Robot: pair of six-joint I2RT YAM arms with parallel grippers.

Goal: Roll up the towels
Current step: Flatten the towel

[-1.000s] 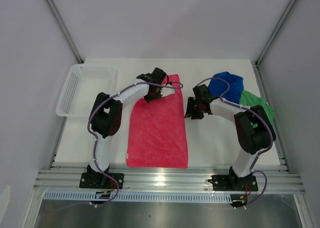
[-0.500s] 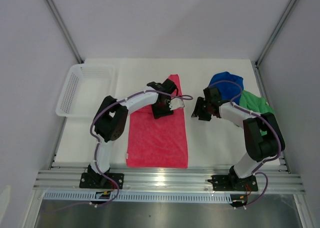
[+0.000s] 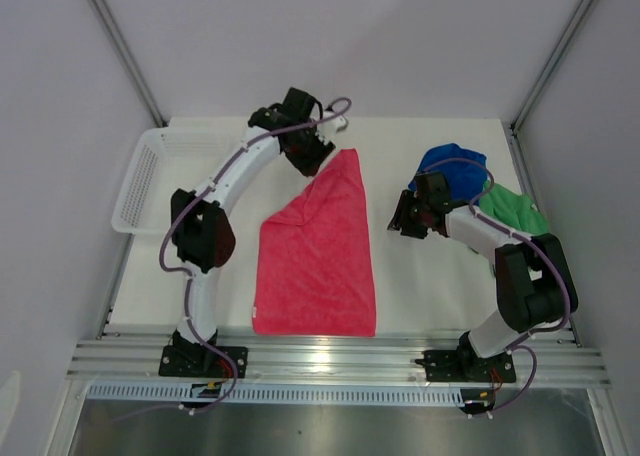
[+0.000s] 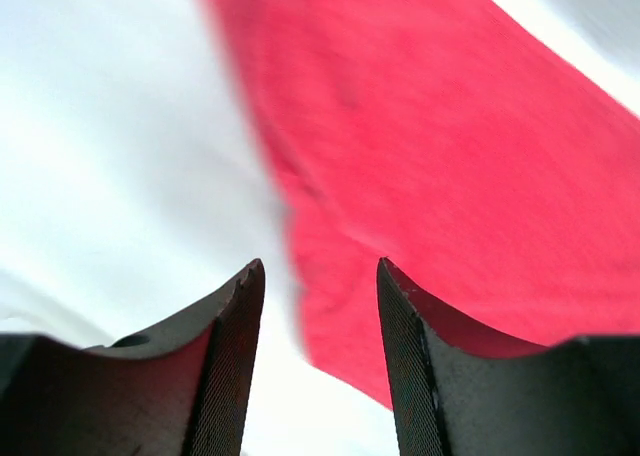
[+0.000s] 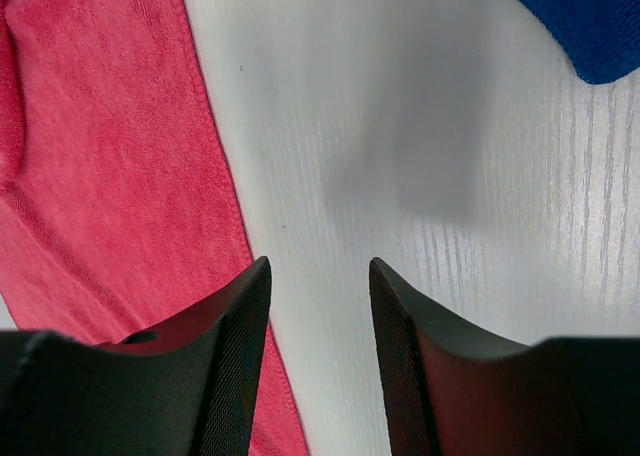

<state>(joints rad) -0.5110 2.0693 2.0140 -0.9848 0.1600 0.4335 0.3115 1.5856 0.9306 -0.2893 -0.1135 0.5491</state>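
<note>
L pincer (image 3: pixel 312 156) has swung off the pink-red towel (image 3: pixel 320 246) to the far part of the counter (image 3: pixel 420 276), by the towel's far tip. Its jaws are apart, nothing btwn them. Towel's far-left edge now runs diagonal, poss. folded under; can't tell. R pincer (image 3: pixel 405 219) hardly moved since half a sec ago: jaws apart over bare counter, btwn the pink-red towel and the blue towel (image 3: pixel 455 166). Green towel (image 3: pixel 512 208) lies bunched against the blue, far right.

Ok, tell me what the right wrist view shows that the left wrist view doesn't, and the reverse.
Right wrist only: a corner of the blue towel and the open right gripper. Left wrist only: the open left gripper, holding nothing. Both: the pink-red towel lying on the white table.
</note>
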